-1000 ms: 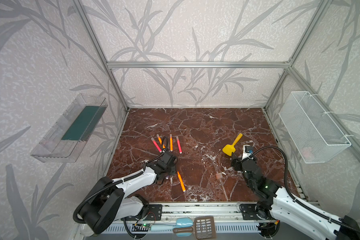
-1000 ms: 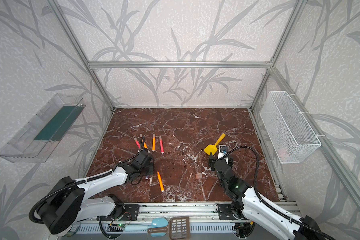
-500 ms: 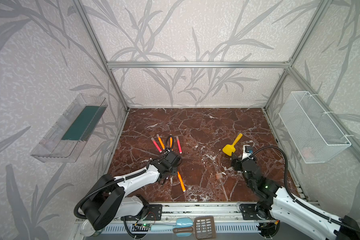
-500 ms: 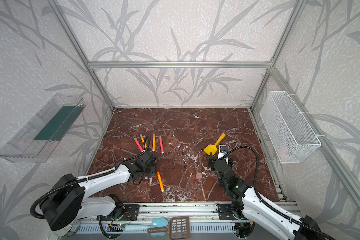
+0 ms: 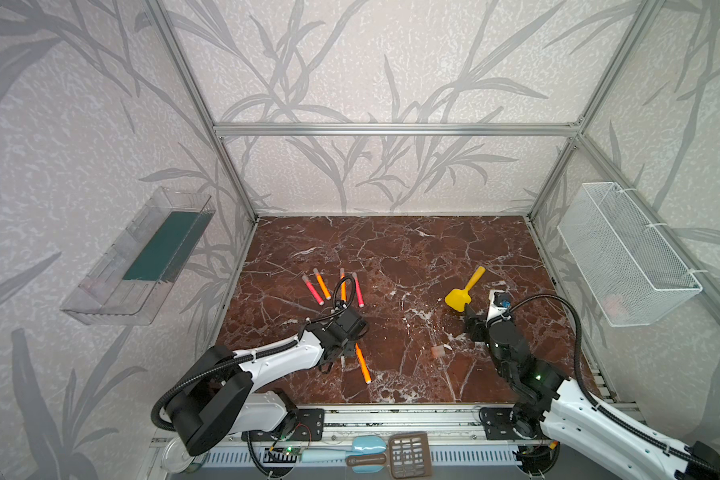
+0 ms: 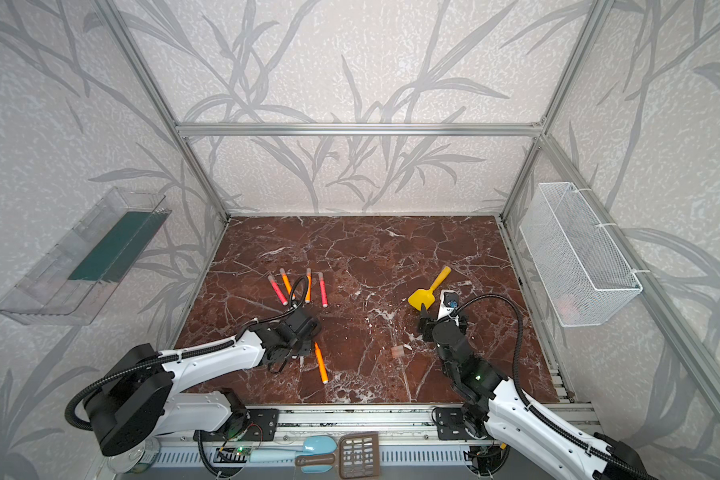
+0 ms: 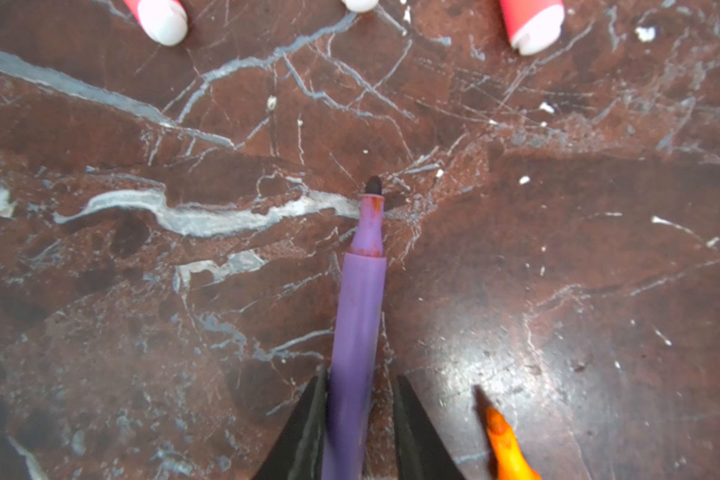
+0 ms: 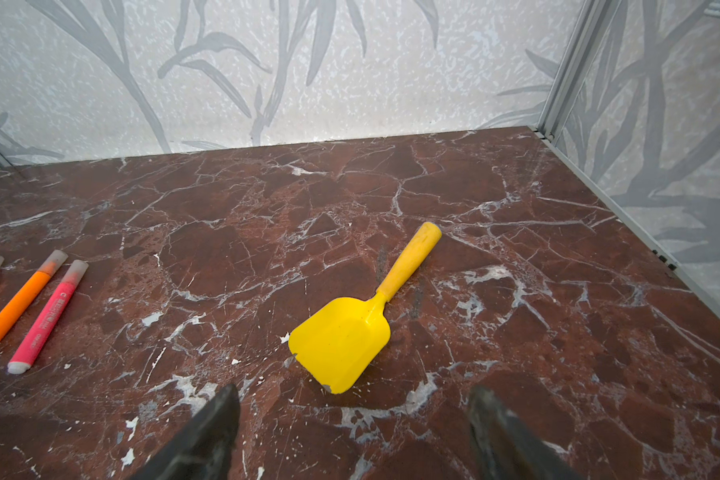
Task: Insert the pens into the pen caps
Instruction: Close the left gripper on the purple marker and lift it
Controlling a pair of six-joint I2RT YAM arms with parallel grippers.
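Note:
A purple pen [image 7: 360,316], uncapped with a dark tip, sticks out forward from my left gripper [image 7: 358,378], which is shut on its barrel low over the marble. In both top views the left gripper [image 5: 346,332] hides this pen. An uncapped orange pen [image 5: 362,363] lies just beside it. Behind it lie several pens in a row, two red-pink [image 5: 312,289] [image 5: 357,289] and two orange [image 5: 321,284], with pale far ends. One clear pen cap [image 5: 437,352] lies between the arms. My right gripper [image 8: 350,399] is open and empty, just short of the yellow spatula [image 8: 350,328].
A white wire basket [image 5: 624,253] hangs on the right wall. On the left wall hangs a clear tray [image 5: 142,257]. Kitchen tools [image 5: 391,457] lie on the front rail outside the marble floor [image 5: 391,249]. Metal frame posts edge the floor.
My left gripper has moved slightly right, carrying the purple pen, and its jaws have narrowed a little. The right arm has moved slightly.

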